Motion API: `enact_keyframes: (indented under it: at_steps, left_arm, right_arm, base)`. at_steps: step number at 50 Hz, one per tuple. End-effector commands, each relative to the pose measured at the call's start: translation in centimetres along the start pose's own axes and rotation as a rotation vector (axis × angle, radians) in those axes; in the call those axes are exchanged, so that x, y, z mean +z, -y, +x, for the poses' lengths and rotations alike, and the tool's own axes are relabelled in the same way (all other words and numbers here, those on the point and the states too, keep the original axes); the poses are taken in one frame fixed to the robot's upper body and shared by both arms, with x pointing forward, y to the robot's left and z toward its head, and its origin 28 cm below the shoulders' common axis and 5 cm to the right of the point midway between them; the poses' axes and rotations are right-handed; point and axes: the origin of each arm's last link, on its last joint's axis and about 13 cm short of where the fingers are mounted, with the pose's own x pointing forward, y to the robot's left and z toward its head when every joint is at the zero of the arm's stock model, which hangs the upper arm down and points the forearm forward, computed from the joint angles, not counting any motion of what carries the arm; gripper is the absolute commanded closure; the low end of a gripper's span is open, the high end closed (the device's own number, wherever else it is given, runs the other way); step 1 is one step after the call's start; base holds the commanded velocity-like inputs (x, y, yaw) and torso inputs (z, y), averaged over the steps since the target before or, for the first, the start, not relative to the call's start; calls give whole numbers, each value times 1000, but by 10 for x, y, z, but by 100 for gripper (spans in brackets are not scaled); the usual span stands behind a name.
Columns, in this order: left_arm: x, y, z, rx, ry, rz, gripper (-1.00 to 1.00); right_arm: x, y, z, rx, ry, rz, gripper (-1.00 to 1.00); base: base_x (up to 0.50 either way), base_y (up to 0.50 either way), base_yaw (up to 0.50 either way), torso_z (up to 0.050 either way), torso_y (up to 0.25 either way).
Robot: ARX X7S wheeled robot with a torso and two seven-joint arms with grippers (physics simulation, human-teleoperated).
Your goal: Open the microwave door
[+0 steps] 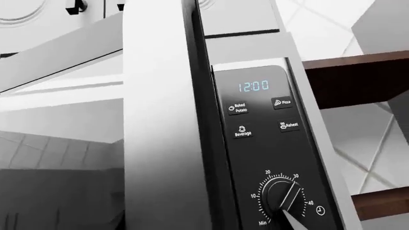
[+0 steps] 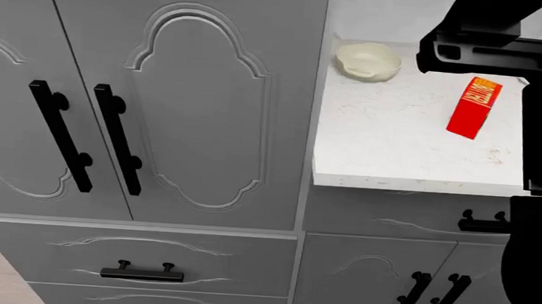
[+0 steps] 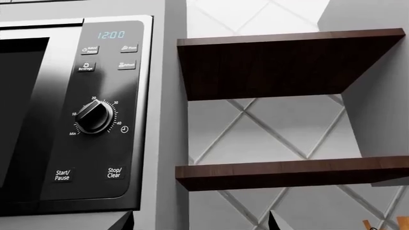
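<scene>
Neither gripper's fingers show clearly, so their opening cannot be told, nor any hold. The microwave door stands close before the left wrist camera, beside the control panel. To do well, the robot should probably pull at the door's free edge. Countable: 1 dial, 2 wooden shelves, 1 bowl, 1 red box.

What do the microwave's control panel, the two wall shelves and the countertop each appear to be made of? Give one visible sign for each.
Control panel: glossy black plastic or glass, judging by its sheen and printed labels.
Wall shelves: dark wood, matte brown with faint grain; possibly veneer.
Countertop: pale stone or a stone look-alike, speckled, with a thick square edge.
</scene>
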Motion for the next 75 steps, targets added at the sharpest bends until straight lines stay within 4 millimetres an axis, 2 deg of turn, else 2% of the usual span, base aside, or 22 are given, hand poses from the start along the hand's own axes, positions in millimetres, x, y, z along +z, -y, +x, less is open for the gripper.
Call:
enact_keyframes:
  at_steps: [1,17,35,45,56,75]
  left_arm:
    - [-7,0,-16,-47,-10,-61,-100]
    - [-18,-2,-34,-21,-31,-74,-100]
    - [-32,2,-72,-44,-75,-94,-100]
    - [-51,3,-89,-41,-112,-124,-100]
    - [-80,7,-100,-34,-165,-137,-100]
    - [-108,17,-135,-47,-274,-142,-100]
  right_arm:
    - [0,0,0,1,-1,-3,-100]
    - [0,1,-1,-3,-1,-1,-100]
    - [-1,1,-2,-8,-2,-2,-100]
    - [3,1,-2,-4,1,-3,-100]
    - [2,0,-2,-4,-1,-3,-100]
    - [-3,0,-5,-5,-11,5,-100]
  base:
    - [0,0,0,0,0]
    - [0,0,0,0,0]
    - [0,0,0,0,0]
    - [0,0,0,0,0]
    - [0,0,0,0,0]
    - [0,0,0,0,0]
